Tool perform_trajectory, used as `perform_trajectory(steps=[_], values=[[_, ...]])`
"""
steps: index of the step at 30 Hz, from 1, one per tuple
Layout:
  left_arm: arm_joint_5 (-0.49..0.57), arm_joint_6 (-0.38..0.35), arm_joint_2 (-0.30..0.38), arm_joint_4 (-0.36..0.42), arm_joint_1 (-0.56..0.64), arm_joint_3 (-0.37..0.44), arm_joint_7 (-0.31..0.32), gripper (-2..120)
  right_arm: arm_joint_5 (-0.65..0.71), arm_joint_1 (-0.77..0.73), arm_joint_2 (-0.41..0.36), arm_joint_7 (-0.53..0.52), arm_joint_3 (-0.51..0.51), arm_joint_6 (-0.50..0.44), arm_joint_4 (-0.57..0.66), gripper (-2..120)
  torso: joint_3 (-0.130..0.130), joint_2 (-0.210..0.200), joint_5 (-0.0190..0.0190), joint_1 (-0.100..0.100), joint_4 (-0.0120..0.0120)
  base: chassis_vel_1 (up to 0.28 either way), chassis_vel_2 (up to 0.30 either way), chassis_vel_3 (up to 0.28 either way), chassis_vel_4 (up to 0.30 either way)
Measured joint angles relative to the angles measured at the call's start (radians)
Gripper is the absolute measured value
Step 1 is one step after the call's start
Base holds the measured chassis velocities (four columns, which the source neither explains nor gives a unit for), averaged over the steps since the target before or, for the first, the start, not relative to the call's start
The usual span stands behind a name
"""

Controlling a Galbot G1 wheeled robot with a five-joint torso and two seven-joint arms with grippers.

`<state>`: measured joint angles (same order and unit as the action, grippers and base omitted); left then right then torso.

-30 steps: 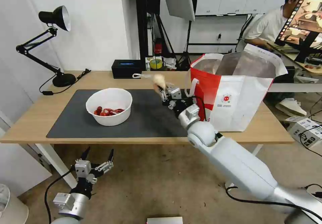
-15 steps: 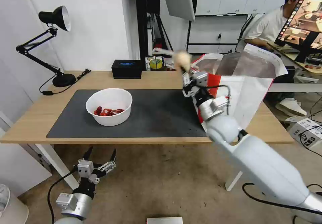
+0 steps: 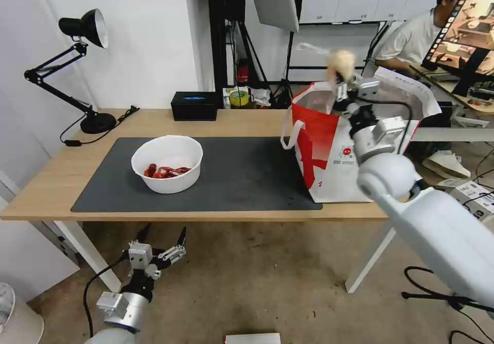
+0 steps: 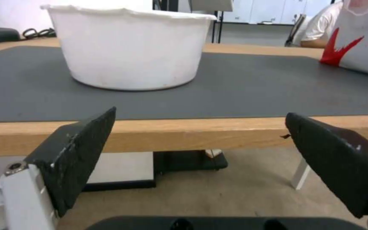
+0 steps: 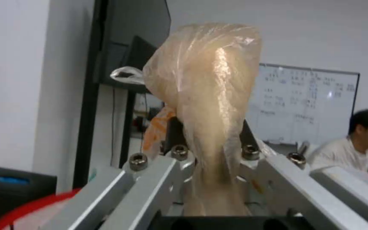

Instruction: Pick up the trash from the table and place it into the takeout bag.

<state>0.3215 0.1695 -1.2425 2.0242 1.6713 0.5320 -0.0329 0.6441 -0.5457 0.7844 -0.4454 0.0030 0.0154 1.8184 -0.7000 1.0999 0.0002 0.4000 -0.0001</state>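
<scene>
Tan and plastic-wrapped, the onion-like ball (image 3: 340, 62) sits pinched in the right gripper (image 3: 343, 82) at upper right, raised over the takeout bag (image 3: 329, 143) mouth for a likely drop, while the left gripper (image 3: 160, 241) hangs wide below the table (image 3: 46, 189) edge.

White wall (image 3: 154, 35), black desk lamp (image 3: 85, 27), brown floor (image 3: 247, 282)
</scene>
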Motion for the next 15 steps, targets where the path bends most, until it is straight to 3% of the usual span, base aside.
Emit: perform_trajectory(steps=[3,4,7,11,13,15], values=[[-0.001,-0.002,0.001,0.000,-0.001,-0.002,-0.005,100,0.016,-0.003,-0.006,-0.005,0.004,0.037,0.011,11,0.000,0.000,0.0001,0.000,0.0000,0.000,0.000,0.000,0.000],[-0.001,-0.006,0.003,0.000,-0.003,-0.002,-0.006,100,0.020,-0.003,-0.014,-0.006,0.005,0.074,0.017,21,0.000,0.000,-0.0002,0.000,0.0000,0.000,0.000,0.000,0.000],[-0.004,-0.011,0.004,0.000,-0.003,-0.001,-0.006,100,0.020,-0.003,-0.018,-0.006,0.005,0.090,0.017,28,0.000,0.000,-0.0001,0.000,0.0001,0.000,0.000,0.000,0.000],[-0.012,-0.012,0.004,0.000,0.005,0.001,-0.006,100,0.030,-0.006,-0.022,-0.010,0.015,0.117,0.011,46,0.000,0.000,-0.0001,0.000,0.0001,0.000,0.000,0.000,0.000],[-0.013,-0.011,0.004,0.001,0.007,0.002,-0.006,100,0.033,-0.009,-0.022,-0.011,0.017,0.119,0.011,47,0.000,0.000,-0.0001,0.000,0.0001,0.000,0.000,0.000,0.000],[-0.013,-0.011,0.008,0.005,0.008,0.005,-0.006,100,0.044,-0.020,-0.025,-0.011,0.021,0.128,0.014,61,0.000,0.000,-0.0001,0.000,0.0001,0.000,0.000,0.000,0.000]])
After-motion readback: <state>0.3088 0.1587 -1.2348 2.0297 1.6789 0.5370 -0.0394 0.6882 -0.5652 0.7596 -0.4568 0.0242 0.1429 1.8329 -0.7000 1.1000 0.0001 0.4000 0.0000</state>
